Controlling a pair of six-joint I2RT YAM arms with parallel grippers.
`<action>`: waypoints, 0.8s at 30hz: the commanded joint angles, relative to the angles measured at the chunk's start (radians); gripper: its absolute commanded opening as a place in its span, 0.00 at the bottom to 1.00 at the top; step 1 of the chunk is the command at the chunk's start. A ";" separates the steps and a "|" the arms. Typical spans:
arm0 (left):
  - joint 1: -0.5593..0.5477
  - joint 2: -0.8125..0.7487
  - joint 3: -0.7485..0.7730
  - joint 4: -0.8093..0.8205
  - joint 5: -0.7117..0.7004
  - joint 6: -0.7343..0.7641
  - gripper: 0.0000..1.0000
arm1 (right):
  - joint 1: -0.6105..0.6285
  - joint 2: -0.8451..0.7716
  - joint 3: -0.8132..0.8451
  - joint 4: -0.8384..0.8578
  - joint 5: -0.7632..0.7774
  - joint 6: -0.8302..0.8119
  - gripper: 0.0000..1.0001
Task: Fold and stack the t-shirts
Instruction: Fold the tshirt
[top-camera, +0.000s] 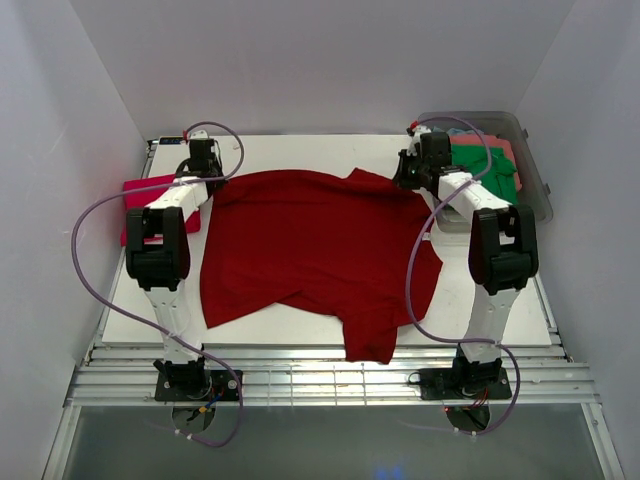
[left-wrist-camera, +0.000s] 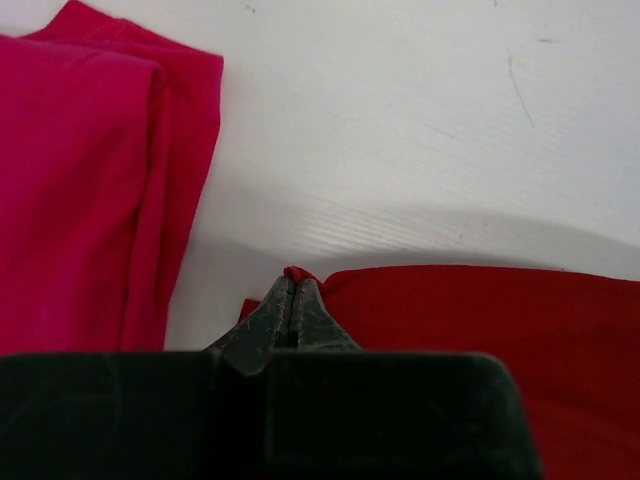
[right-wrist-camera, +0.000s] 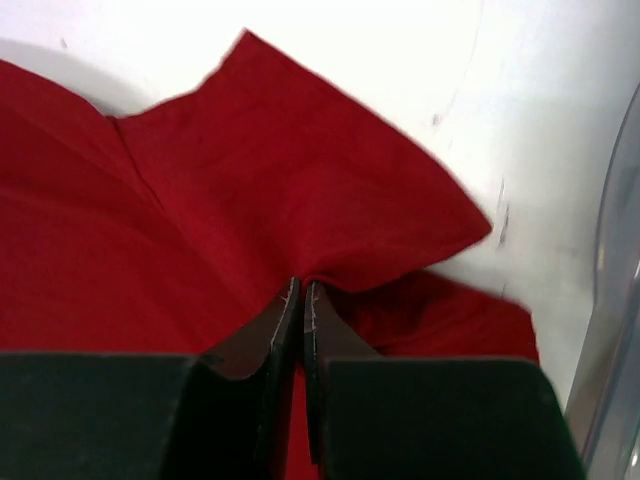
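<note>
White table (top-camera: 270, 330) sits between plain white walls. Across its middle lies the dark red t-shirt (top-camera: 310, 250), spread out, 1 flap reaching the near edge. The left gripper (left-wrist-camera: 290, 292) pinches its far-left corner and the right gripper (right-wrist-camera: 302, 290) pinches its far-right edge. At far left lies a folded pinkish-red t-shirt (left-wrist-camera: 80, 190). At far right, a clear grey tub (top-camera: 535, 190) holds a green t-shirt (top-camera: 490, 172) and a coral t-shirt (top-camera: 485, 143).

Top camera: high, behind arm bases (top-camera: 195, 385), looking down on whole table (top-camera: 300, 150). Left wrist camera: low, very close, left gripper (left-wrist-camera: 290, 288) at lower centre, pink shirt (left-wrist-camera: 80, 180) upper left. Right wrist camera: equally close, tub (right-wrist-camera: 615, 300) at right edge. All three share dark red shirt (top-camera: 310, 240).
</note>
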 joint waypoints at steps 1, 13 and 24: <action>0.002 -0.092 -0.071 -0.013 -0.021 0.006 0.00 | 0.007 -0.097 -0.088 -0.004 -0.018 -0.002 0.08; 0.002 -0.256 -0.292 -0.030 -0.063 0.022 0.00 | 0.021 -0.366 -0.401 -0.035 -0.004 -0.004 0.08; 0.002 -0.342 -0.367 -0.101 -0.100 0.020 0.00 | 0.044 -0.544 -0.576 -0.082 0.006 0.005 0.08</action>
